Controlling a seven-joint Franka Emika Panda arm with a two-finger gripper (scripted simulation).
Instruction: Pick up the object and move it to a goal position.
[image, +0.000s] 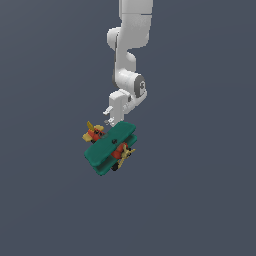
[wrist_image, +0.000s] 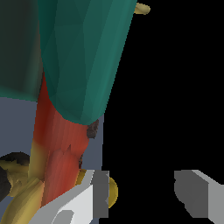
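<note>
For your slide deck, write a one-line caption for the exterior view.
A white robot arm lowers its gripper beside a toy biplane on a grey floor.

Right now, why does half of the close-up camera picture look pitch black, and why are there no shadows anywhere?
In the wrist view, the black half is unlit void with no detail; the toy biplane fills the rest, very close, with faceted, flat shading. In the exterior view, the lighting is even: no cast shadow shows on the grey background beneath the plane or the gripper.

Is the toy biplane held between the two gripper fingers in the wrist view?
No. The biplane lies beside one finger, and the gap between the fingers is empty.
</note>
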